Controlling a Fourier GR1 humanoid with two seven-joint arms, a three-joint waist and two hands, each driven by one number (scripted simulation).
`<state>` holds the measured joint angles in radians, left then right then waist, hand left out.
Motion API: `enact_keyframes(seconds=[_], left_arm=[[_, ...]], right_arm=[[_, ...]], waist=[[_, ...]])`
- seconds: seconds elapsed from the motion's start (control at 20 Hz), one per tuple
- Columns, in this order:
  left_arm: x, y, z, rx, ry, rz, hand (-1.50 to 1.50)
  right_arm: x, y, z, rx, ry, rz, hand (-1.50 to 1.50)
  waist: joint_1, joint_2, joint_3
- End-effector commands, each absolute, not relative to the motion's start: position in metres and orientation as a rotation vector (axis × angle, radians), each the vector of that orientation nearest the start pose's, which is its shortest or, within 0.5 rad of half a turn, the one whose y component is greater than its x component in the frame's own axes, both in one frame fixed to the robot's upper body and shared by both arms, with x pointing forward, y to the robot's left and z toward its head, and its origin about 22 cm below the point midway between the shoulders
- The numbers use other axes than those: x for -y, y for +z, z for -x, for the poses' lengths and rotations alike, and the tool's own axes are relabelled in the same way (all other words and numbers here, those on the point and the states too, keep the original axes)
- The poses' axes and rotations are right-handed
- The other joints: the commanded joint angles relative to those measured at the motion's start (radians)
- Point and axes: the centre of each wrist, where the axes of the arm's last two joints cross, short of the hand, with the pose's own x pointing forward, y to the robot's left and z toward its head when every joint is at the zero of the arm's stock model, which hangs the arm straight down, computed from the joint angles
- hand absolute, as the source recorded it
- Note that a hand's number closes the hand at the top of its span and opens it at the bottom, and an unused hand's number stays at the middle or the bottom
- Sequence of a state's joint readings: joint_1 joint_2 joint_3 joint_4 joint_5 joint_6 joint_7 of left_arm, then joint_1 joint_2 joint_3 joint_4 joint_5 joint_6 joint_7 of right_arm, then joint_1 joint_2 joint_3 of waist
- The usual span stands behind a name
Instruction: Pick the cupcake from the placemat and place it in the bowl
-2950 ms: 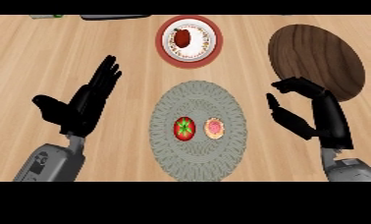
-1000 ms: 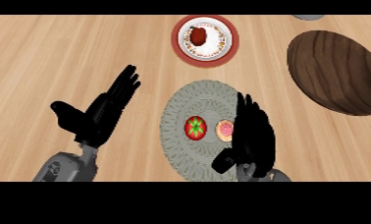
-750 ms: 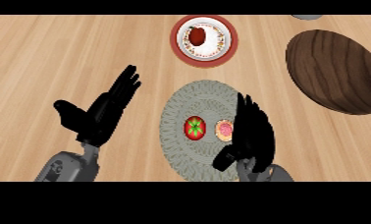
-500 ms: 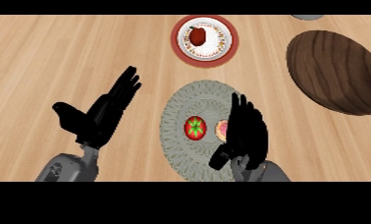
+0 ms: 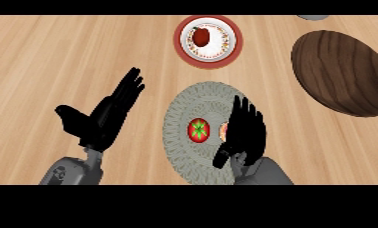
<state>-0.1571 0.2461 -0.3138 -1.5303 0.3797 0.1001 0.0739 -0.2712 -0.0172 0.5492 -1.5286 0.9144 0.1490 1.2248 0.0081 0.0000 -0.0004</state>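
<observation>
Head view: the right hand [image 5: 244, 132], fingers straight, covers most of the cupcake [image 5: 223, 131] on the round placemat [image 5: 181, 117]. Which way the cupcake points cannot be told. The left hand [image 5: 103, 114] rests open.

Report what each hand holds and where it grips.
Nothing held yet. The right hand hovers open over the cupcake on the placemat; the left hand rests open.
</observation>
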Motion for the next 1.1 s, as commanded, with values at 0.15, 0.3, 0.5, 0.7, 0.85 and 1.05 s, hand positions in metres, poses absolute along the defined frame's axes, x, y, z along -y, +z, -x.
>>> enact_keyframes(seconds=[0.15,0.3,0.5,0.7,0.85,1.05], left_arm=[[-0.212,0.018,-0.268,1.487,-0.121,0.271,0.0],[-0.204,0.022,-0.273,1.471,-0.121,0.27,0.0],[-0.208,0.024,-0.266,1.483,-0.121,0.283,0.0],[-0.21,0.03,-0.256,1.463,-0.145,0.263,0.0],[-0.21,0.02,-0.27,1.467,-0.12,0.276,0.0],[-0.201,0.014,-0.261,1.471,-0.142,0.3,0.0]], right_arm=[[0.072,0.052,-0.26,0.569,0.707,0.971,-1.5],[0.08,0.029,-0.255,0.583,0.728,0.985,-1.5],[0.075,0.032,-0.269,0.555,0.705,0.971,-1.5],[0.076,0.01,-0.263,0.55,0.695,0.982,-1.5],[0.068,0.028,-0.267,0.62,0.69,0.956,1.5],[0.078,-0.002,-0.277,0.685,0.747,0.994,1.5]], waist=[[-0.003,0.001,0.0],[-0.008,0.0,0.0],[0.003,0.001,0.0],[0.005,0.0,0.001],[-0.004,0.001,0.0],[-0.003,0.001,0.0]])
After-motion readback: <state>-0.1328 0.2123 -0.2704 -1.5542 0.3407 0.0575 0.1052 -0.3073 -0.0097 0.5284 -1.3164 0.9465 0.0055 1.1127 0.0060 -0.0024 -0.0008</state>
